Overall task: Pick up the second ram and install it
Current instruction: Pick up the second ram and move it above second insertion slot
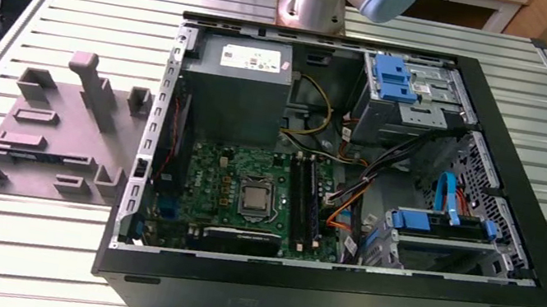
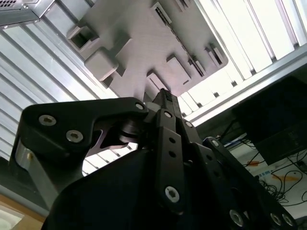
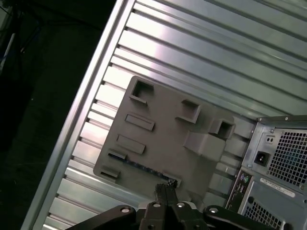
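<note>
gripper point(image 3: 164, 188): fingers pressed together, held nothing | hung over grey tray point(image 3: 163, 120) | second ram point(image 3: 141, 166): lay in slot along tray's edge, well below fingertips

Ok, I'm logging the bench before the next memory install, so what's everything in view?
table: one, silver slatted, under everything.
computer case: one, black, open, on the table.
tray: one, grey, beside the case at the exterior view's left.
second ram: one, dark blue-green, lying in the tray.
motherboard: one, green, inside the case.
power supply: one, grey, inside the case.
arm: one, grey and blue, beyond the case.
gripper: one, black, shut, aimed at the tray.
</note>
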`<state>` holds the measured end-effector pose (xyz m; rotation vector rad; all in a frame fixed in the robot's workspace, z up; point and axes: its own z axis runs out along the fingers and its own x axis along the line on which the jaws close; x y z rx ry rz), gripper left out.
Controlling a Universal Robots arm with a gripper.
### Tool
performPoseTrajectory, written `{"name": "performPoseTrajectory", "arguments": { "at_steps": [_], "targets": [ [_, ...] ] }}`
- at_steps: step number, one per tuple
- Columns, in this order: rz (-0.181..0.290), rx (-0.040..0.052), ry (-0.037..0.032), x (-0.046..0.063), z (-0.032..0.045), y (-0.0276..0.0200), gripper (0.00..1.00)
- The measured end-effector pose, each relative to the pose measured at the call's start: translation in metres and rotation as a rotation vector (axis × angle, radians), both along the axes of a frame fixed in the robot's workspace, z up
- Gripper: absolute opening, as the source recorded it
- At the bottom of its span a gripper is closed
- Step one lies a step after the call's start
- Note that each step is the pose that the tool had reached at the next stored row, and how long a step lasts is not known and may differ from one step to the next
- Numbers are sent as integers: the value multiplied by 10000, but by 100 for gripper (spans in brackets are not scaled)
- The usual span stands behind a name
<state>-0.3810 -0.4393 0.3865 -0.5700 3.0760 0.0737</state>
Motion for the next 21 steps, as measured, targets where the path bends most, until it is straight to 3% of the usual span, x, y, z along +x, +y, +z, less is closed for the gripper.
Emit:
{"name": "performPoseTrajectory", "arguments": {
  "at_steps": [21],
  "targets": [
    [2316, 0, 0, -12, -10, 0, 11]
  ]
}}
